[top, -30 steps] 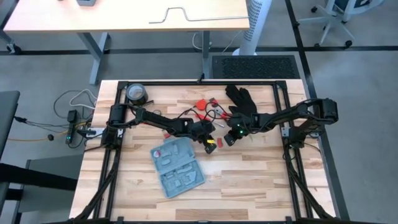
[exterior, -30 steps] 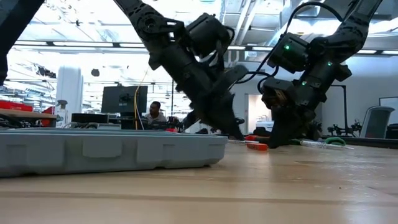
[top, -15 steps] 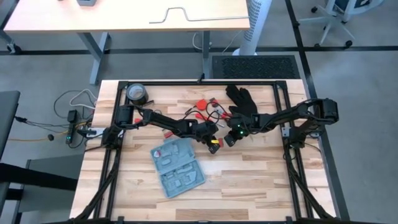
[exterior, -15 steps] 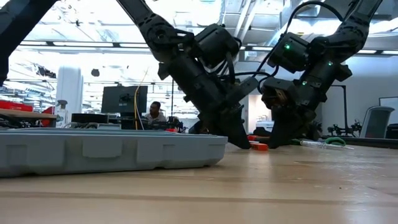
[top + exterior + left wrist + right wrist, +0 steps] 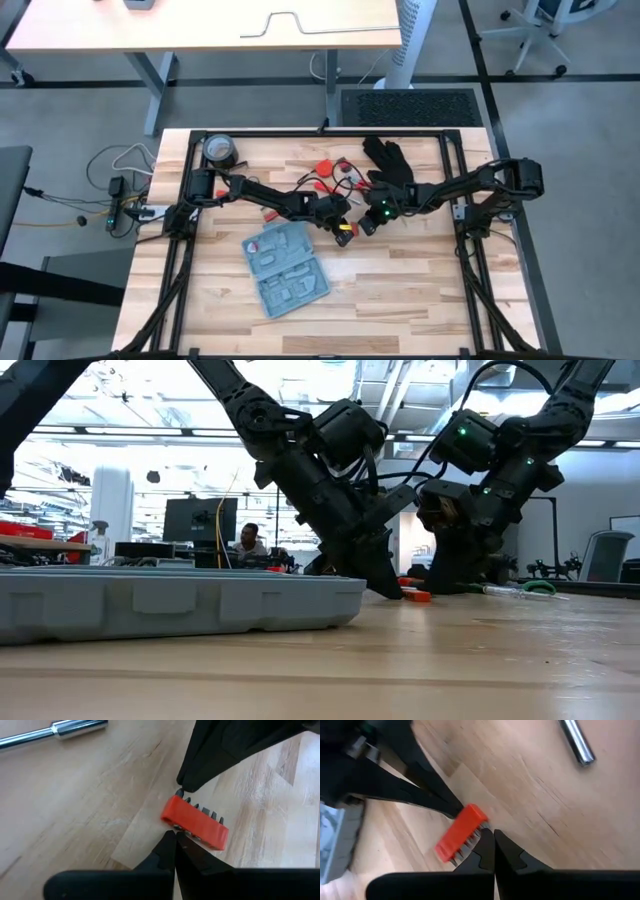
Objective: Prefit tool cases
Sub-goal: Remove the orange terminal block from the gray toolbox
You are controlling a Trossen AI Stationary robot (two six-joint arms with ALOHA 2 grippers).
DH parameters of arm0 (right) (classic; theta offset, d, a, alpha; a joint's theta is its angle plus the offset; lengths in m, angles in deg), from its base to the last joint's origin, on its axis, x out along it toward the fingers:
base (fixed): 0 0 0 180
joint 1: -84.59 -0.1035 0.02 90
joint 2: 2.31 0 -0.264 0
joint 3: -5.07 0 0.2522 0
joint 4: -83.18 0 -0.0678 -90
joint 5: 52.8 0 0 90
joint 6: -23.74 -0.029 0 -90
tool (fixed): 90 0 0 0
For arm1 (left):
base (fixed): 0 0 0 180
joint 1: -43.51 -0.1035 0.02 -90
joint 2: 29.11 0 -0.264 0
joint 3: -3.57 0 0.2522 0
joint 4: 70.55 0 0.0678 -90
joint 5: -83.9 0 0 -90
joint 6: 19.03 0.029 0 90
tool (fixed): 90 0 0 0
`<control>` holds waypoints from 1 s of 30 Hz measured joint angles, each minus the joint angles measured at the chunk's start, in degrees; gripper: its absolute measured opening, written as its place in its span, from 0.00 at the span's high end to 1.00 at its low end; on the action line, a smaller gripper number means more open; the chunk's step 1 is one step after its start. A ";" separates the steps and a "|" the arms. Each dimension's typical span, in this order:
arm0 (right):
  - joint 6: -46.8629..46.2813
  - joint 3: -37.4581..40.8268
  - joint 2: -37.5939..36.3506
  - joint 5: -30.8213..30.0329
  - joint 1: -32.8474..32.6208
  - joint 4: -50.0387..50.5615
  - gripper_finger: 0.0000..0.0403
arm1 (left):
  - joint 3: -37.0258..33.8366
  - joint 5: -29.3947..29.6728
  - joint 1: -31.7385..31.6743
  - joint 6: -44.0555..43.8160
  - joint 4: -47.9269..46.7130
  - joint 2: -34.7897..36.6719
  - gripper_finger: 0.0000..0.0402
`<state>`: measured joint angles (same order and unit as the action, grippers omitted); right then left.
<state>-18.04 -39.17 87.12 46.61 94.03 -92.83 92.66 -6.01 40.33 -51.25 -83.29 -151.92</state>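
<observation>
The open light-blue tool case [image 5: 285, 268] lies flat on the wooden table, near of centre, its grey-blue moulded slots facing up. It also shows in the low view [image 5: 180, 605]. A small red bit holder [image 5: 195, 822] lies on the table to the case's far right. My left gripper [image 5: 175, 840] is shut at the holder's plain long side. My right gripper [image 5: 492, 839] is shut at the opposite side, where the bits stick out. In the high view the two grippers [image 5: 341, 224] [image 5: 361, 227] meet tip to tip at mid table. My left gripper has its shut fingertips against the bit holder's plain long side [image 5: 172, 827], slanting down from the table's left. The holder lies flat on the wood. My right gripper has its shut fingertips against the bit side [image 5: 479, 831], near one end of the holder, slanting down from the table's right.
A black glove [image 5: 390, 160] and loose red-handled tools [image 5: 325, 170] lie toward the far edge. A roll of tape [image 5: 218, 152] sits at the far left corner. A silver metal rod [image 5: 55, 732] rests on the wood near the holder. Bare wood lies near and right of the case.
My left gripper has moved toward the table's right, closing in on the right gripper and the red bit holder, and then held there. The tool case has stayed where it was.
</observation>
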 joint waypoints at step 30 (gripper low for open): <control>-0.21 -0.07 2.31 0.05 0.57 0.28 1.00 | -0.03 1.78 -0.98 0.95 -1.05 -0.02 1.00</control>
<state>-18.25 -39.23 89.42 46.67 94.60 -92.55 92.64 -4.23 39.35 -50.30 -84.34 -151.94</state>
